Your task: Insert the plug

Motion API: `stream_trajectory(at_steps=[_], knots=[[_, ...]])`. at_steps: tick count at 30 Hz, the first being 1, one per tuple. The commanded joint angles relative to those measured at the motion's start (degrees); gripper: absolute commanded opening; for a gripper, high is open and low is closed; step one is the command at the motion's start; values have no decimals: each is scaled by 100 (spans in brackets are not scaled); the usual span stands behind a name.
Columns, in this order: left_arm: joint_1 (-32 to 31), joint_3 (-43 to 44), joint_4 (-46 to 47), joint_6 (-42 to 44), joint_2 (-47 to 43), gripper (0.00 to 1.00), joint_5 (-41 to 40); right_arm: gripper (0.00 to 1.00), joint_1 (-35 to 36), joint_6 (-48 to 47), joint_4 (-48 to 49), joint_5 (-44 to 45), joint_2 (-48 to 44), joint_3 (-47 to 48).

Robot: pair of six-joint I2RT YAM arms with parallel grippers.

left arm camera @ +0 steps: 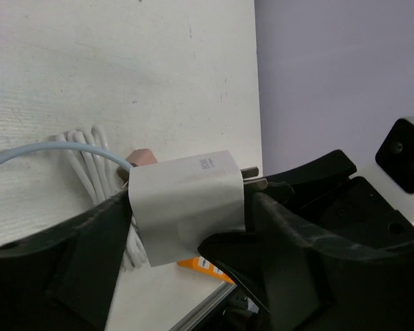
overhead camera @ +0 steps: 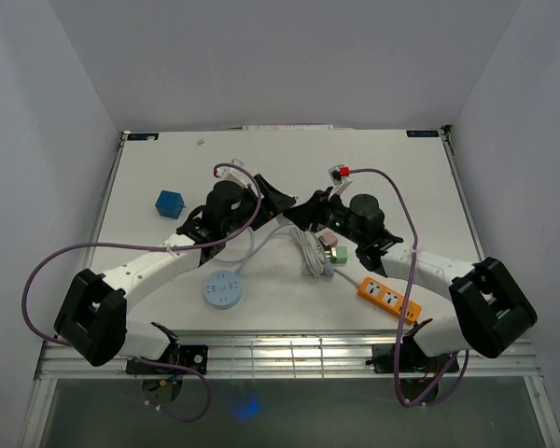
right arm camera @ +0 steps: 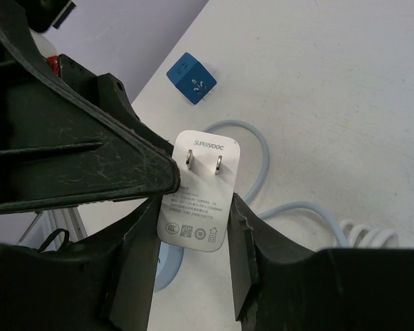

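The white plug (right arm camera: 200, 200) is held off the bench (overhead camera: 401, 177), about midway between its left and right edges, where the two arms meet. Its two flat prongs (right arm camera: 203, 163) face the right wrist camera, and a pale cable (right arm camera: 262, 162) loops on the bench behind it.

The left gripper (left arm camera: 193, 234) has its jaws wide open around the plug, one finger behind it and the other in front of the pronged face. The right gripper (right arm camera: 193, 241) has its jaws closed on the lower sides of the plug, each finger lying against an edge.

A bundle of white cord (overhead camera: 310, 252) lies just below the grippers, with a pink cube (overhead camera: 329, 239) and a green cube (overhead camera: 339, 253) beside it. An orange power strip (overhead camera: 389, 299) lies toward the near right corner. A round light-blue socket (overhead camera: 224, 290) sits near the near edge. A blue cube (overhead camera: 170, 203) rests toward the left edge.
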Motion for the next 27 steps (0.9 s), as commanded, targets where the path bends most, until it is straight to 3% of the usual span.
stream_trajectory(at_steps=[1, 3, 8, 15, 21, 27], knots=[[-40, 468, -319, 52, -108, 86, 289, 8, -10, -170, 444, -15, -108, -110], [-23, 757, -644, 289, -90, 98, 297, 8, -10, -179, 427, 3, -196, -172], [223, 795, -857, 466, -335, 98, 657, 8, -19, -144, 295, 38, -486, -312], [926, -119, 442, 466, -933, 98, 1896, 8, -274, 541, 233, -383, -917, -339], [1067, -857, 1855, 283, -1223, 96, 2634, 8, -484, 1139, 321, -761, -1295, -260], [1067, -1008, 2772, 167, -1364, 95, 3189, 8, -590, 1991, 899, -1394, -1234, -22]])
